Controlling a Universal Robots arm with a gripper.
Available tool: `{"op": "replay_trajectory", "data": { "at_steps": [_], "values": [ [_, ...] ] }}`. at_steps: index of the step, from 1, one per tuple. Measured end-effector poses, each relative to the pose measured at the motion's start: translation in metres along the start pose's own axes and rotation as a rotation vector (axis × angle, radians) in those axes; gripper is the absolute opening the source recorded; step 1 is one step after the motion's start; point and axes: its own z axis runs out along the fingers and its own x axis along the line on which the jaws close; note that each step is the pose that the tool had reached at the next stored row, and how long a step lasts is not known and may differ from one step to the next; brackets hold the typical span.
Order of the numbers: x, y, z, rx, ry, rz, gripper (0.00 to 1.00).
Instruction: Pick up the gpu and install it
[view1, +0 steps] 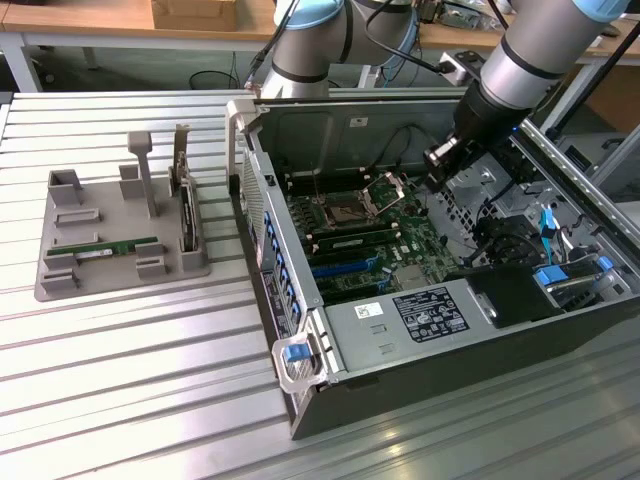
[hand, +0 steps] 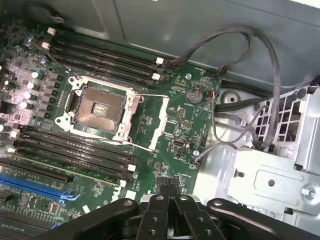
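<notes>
Hovering tool (hand: 170, 212), shut, empty

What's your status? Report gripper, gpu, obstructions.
Gripper shut, empty, over the open case's motherboard. Gpu standing upright in the grey tray, untouched. Loose black cables beside the board.

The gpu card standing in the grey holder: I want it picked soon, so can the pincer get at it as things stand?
Probably yes. The gpu card stands uncovered in the open-topped grey holder. The pincer is shut and empty over the motherboard, inside the computer case, well off.
</notes>
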Motion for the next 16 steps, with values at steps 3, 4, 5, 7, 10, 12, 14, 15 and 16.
{"op": "replay_trajectory", "data": {
  "at_steps": [3, 4, 5, 7, 10, 12, 14, 15, 16],
  "values": [
    [0.0000, 0.0000, 0.0000, 0.0008, -0.0117, 0.078, 0.10],
    [0.0000, 0.0000, 0.0000, 0.0010, -0.0155, 0.103, 0.10],
    [0.0000, 0.0000, 0.0000, 0.0012, -0.0181, 0.120, 0.10],
    [0.0000, 0.0000, 0.0000, 0.0019, -0.0271, 0.181, 0.10],
    [0.0000, 0.0000, 0.0001, 0.0024, -0.0345, 0.230, 0.10],
    [0.0000, 0.0000, 0.0001, 0.0023, -0.0346, 0.230, 0.10],
    [0.0000, 0.0000, 0.0001, 0.0023, -0.0346, 0.230, 0.10],
    [0.0000, 0.0000, 0.0001, 0.0023, -0.0346, 0.230, 0.10],
    [0.0000, 0.0000, 0.0001, 0.0023, -0.0346, 0.230, 0.10]
  ]
}}
